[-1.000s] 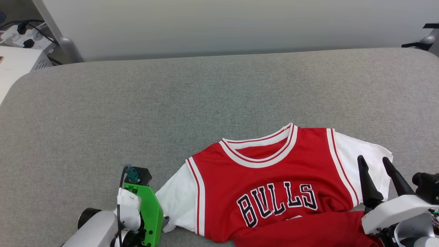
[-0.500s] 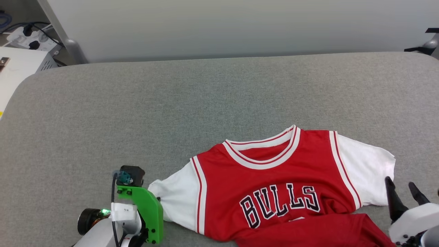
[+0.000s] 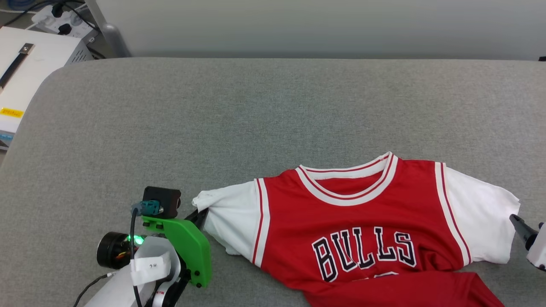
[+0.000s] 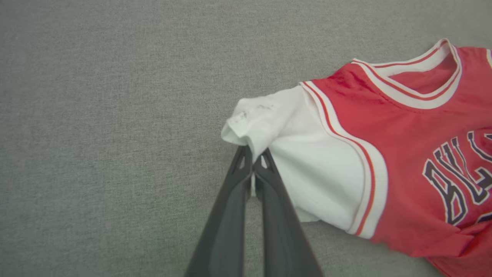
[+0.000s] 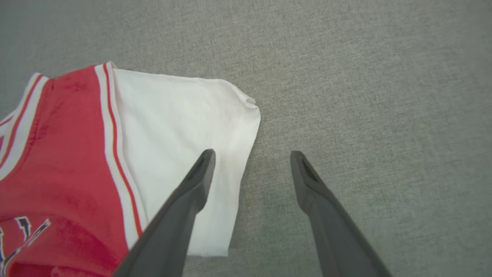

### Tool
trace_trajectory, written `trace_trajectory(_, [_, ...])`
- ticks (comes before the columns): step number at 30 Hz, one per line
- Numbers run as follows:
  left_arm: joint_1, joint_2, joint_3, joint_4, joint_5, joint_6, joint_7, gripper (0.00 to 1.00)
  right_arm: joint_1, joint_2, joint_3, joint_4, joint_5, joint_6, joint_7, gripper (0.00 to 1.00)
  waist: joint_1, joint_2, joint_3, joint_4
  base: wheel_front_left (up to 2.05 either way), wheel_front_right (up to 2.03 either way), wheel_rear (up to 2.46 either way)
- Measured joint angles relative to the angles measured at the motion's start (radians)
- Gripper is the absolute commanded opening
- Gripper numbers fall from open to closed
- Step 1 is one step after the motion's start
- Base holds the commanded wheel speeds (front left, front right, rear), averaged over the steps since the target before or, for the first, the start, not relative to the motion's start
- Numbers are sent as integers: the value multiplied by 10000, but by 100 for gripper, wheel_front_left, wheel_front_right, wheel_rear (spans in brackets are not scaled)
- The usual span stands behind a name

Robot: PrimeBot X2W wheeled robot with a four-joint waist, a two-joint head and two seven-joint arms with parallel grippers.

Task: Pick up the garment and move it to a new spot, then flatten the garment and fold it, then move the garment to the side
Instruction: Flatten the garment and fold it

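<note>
- Shirt (image 3: 362, 221): red with white short sleeves. It lies front-up on the near right part of the desk (image 3: 170, 128) as the head view shows it. The striped collar (image 3: 346, 199) points toward the far edge, and the lettering "BULLS" reads across the chest.
- Lower body of the shirt: a band of red cloth is doubled up below the lettering and runs off the bottom edge of the head view.
- Left pincer (image 4: 252, 161): closed, its two dark fingers pressed together on the cuff edge of the left-hand sleeve (image 4: 315, 165). A thin strip of white cloth shows between the fingertips. The cuff is bunched into a small fold just past the tips.
- Right pincer (image 5: 252, 154): spread wide, with nothing between the fingers. One finger (image 5: 192, 188) is over the right-hand sleeve (image 5: 173, 115) and the other over bare desk, so the jaws straddle the sleeve's outer edge. Whether the fingers touch the cloth cannot be told.
- Right-hand sleeve: spread nearly flat, with its far corner slightly curled.
- Desk: covered in grey woven cloth, with a rounded far-left corner.
- Left wrist: carries a green bracket (image 3: 192, 251) with a small black block (image 3: 162, 200) on top.
- Background, far left: a white box (image 3: 38, 64) with a yellow label, and a power strip (image 3: 59, 13) with plugs.
</note>
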Motion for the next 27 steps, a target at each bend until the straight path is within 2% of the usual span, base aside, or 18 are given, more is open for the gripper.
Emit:
trace_trajectory(5, [-251,-67,-100,-311,169,-6,-58,0,-825,-608,276,573,123,0,1162,100,0,0,364,248,0,0,0])
trace_trajectory(13, [-492,-224,-186,-407,236,-207,-487,0,-1381,-986,989,1482,454,-10,2220,100,0,0,980,616,0,0,0])
trace_trajectory(14, [-492,-228,-186,-397,236,-240,-510,0,-1381,-1016,1043,1530,508,-10,2291,57,0,-1,1032,650,0,0,0])
trace_trajectory(15, [-492,-232,-186,-387,236,-263,-535,0,-1383,-1041,1083,1538,552,-12,2309,21,0,-1,1067,672,0,0,0])
trace_trajectory(16, [-491,-232,-186,-378,234,-272,-589,0,-1391,-1049,1106,1555,594,-12,2334,0,0,-1,1102,692,0,0,0])
trace_trajectory(27, [-336,-67,155,-336,115,-313,-1043,0,-1616,-965,1195,1124,688,-8,1678,0,0,0,552,525,0,0,0])
